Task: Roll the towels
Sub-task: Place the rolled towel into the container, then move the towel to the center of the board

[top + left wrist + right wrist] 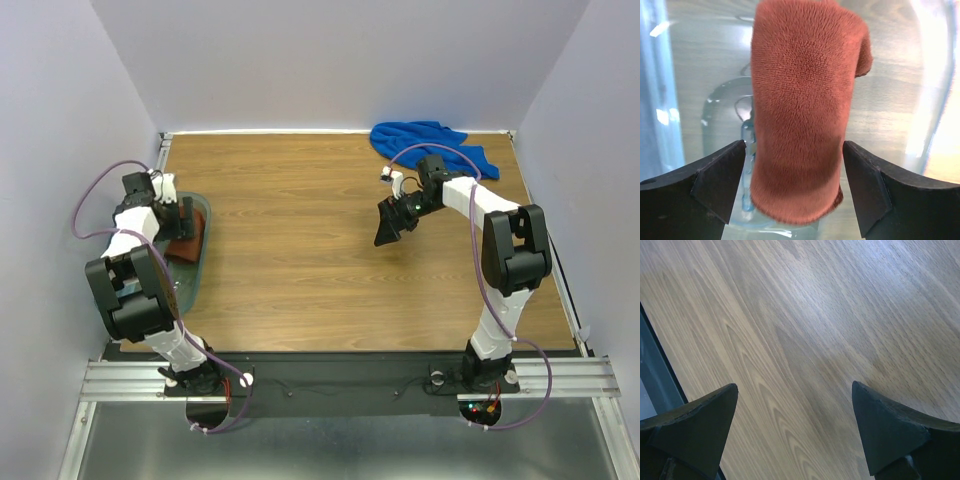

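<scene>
Two towels, one teal bin and two robot arms at a wooden tabletop.
The rust-brown towel lay rolled inside the bin at the left edge. Its long axis ran straight away from the left wrist camera, crossways to the left fingers, which stood spread on either side of it. The blue towel sat crumpled in the far right corner, stretched mostly left to right. The right fingers were spread wide over bare wood.
</scene>
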You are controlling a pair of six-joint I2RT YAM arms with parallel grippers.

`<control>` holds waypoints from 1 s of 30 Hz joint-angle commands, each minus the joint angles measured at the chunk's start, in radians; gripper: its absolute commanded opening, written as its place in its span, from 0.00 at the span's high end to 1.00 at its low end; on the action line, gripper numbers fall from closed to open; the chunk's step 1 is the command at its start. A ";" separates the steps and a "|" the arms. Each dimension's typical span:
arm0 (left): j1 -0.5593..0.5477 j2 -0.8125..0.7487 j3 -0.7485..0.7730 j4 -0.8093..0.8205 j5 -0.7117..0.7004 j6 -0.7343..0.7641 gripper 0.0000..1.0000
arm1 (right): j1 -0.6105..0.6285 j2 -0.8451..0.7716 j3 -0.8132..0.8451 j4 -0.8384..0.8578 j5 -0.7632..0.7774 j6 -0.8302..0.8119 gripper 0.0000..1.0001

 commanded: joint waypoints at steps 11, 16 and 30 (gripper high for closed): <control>-0.111 -0.183 0.327 -0.118 -0.089 0.105 0.01 | -0.007 -0.101 0.049 -0.001 -0.013 0.059 0.00; -0.300 -0.190 0.385 -0.093 -0.183 0.093 0.01 | -0.023 -0.170 0.069 0.000 0.059 0.126 0.00; -0.781 -0.108 0.285 0.182 -0.338 0.091 0.01 | -0.118 -0.070 0.273 0.065 0.582 0.223 0.00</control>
